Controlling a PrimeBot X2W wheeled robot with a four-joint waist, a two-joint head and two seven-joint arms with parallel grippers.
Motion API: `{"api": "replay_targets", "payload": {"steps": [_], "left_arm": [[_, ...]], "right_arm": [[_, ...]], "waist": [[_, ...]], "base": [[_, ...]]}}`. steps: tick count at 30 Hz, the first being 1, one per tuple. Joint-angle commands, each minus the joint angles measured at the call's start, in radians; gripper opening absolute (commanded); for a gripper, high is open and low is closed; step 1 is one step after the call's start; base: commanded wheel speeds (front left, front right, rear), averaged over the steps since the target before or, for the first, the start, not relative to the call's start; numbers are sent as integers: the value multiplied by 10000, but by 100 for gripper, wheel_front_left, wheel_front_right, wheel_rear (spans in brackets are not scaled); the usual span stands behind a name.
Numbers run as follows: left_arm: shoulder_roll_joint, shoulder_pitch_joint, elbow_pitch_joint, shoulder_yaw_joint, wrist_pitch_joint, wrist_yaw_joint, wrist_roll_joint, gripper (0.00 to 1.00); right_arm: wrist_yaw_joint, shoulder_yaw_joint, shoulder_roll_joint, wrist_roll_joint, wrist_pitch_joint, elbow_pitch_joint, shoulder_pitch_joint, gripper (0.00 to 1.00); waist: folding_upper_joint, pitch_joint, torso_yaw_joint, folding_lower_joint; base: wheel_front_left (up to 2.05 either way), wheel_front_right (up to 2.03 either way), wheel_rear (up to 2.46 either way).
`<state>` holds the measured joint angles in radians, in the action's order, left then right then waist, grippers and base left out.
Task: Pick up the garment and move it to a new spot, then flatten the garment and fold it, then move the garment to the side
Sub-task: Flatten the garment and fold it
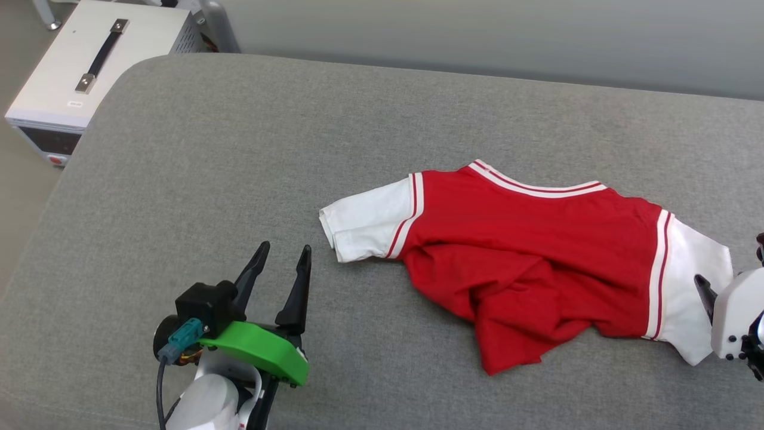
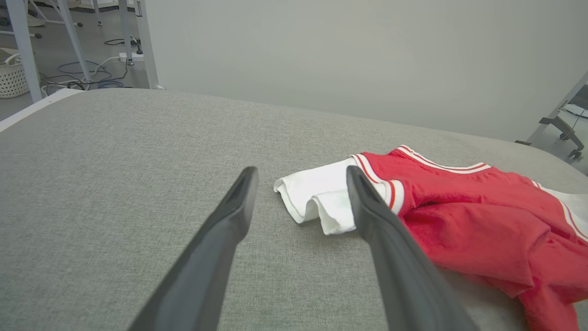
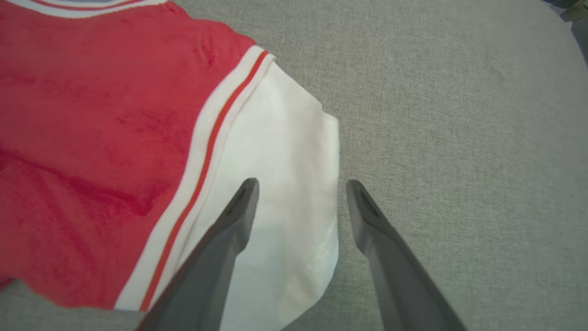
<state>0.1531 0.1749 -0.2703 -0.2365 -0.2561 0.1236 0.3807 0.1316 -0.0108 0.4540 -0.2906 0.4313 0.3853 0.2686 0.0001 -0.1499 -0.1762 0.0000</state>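
Observation:
The garment [image 1: 525, 251], a red T-shirt with white sleeves and striped trim, lies rumpled on the grey padded surface [image 1: 209, 149], its lower part bunched in folds. My left gripper [image 1: 285, 246] is open at the lower left, a short way left of the nearer white sleeve [image 2: 317, 197] and holding nothing. In the left wrist view the garment [image 2: 482, 211] lies ahead and to the right of this gripper [image 2: 301, 170]. My right gripper [image 3: 302, 182] is open over the edge of the other white sleeve [image 3: 275, 161]; it enters the head view at the right edge [image 1: 731, 269]. Any lettering is hidden.
A white box-shaped device [image 1: 89, 65] with a black handle stands on the floor beyond the surface's far-left corner. A pale wall [image 2: 367, 55] runs behind the surface. Metal frame legs [image 2: 142, 41] and cables [image 2: 82, 73] are on the floor at the far left.

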Motion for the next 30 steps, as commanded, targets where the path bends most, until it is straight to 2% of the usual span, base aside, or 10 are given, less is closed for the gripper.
{"api": "replay_targets", "payload": {"steps": [1, 6, 10, 13, 17, 21, 24, 28, 30], "left_arm": [[88, 86, -16, 4, -57, 68, 80, 100], [178, 45, 69, 43, -57, 69, 182, 100], [96, -127, 258, 232, -57, 69, 374, 100], [-31, -448, 440, 400, -57, 70, 495, 100], [-153, -840, 612, 629, -57, 70, 489, 100], [-182, -1075, 683, 769, -57, 70, 536, 100], [-195, -1128, 704, 841, -57, 70, 596, 100], [97, -744, 555, 223, 12, 70, 1057, 100], [451, -293, 364, 44, 459, 70, 1255, 100]], "right_arm": [[-9, -63, -114, 44, -351, -189, 0, 100], [-9, -247, -433, 2, -1628, -1113, -425, 100], [-9, -651, -1012, -74, -2884, -2151, -1090, 100], [-9, -1490, -2223, -95, -3914, -2871, -1748, 100], [-9, -1867, -3352, 208, -5003, -3825, -2600, 100], [-9, -1936, -3726, 352, -5701, -4306, -3128, 100], [-9, -1827, -3848, 304, -5839, -4500, -3354, 100], [-9, -1735, -3898, 294, -5784, -4747, -3345, 100], [-9, -1693, -3901, 321, -5718, -4854, -3295, 100]], "waist": [[-1, 220, 237, 0], [-1, 572, 641, 0], [-1, 801, 961, 0], [-1, 916, 1165, 0], [-1, 997, 1394, 0], [-1, 1074, 1565, 0], [-1, 1054, 1703, 0], [-1, 801, 1919, 0], [-1, 649, 2031, 0]], "base": [[0, 0, 0], [0, 0, 0], [0, 0, 0], [0, 0, 0], [0, 0, 0], [0, 0, 0], [0, 0, 0], [0, 0, 0], [0, 0, 0]]}}
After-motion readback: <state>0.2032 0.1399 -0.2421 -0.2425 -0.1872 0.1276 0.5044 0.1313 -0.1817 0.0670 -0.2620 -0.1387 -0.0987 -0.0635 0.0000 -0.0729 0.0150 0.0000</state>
